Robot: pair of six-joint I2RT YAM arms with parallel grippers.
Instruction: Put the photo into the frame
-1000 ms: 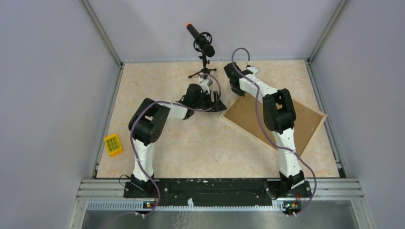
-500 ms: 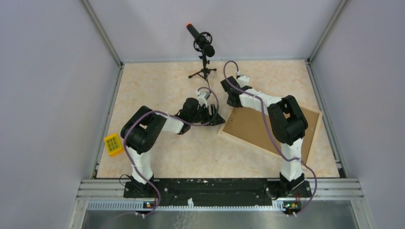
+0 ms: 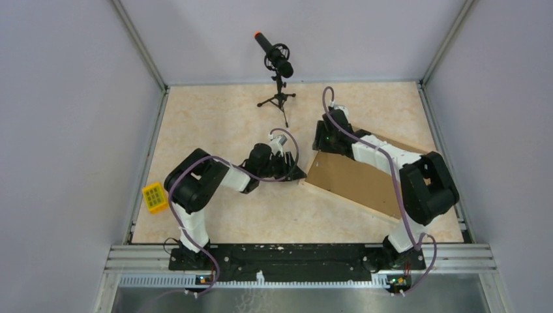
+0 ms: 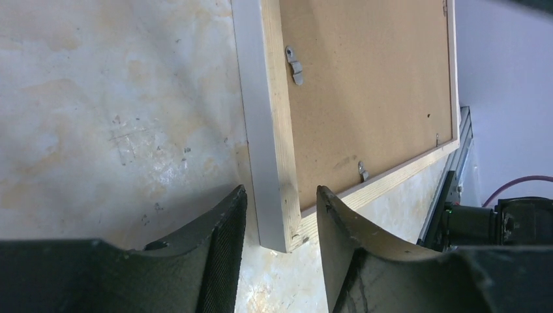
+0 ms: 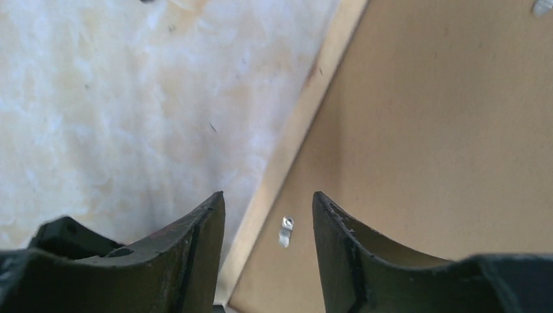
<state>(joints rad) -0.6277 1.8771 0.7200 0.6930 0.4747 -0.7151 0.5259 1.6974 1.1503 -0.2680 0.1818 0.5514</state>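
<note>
From above, the frame (image 3: 352, 182) lies back up on the right half of the bench (image 3: 222, 124), with the left claw (image 3: 291, 172) at its near-left corner and the right claw (image 3: 324, 139) over its far-left corner. The left wrist view has that claw set narrowly around the pale wood corner, with brown backing and two metal clips (image 4: 295, 64) beyond; whether the fingers press the wood I cannot tell. The right wrist view shows its claw parted and holding nothing, above the frame's border and a small clip (image 5: 285, 231).
</note>
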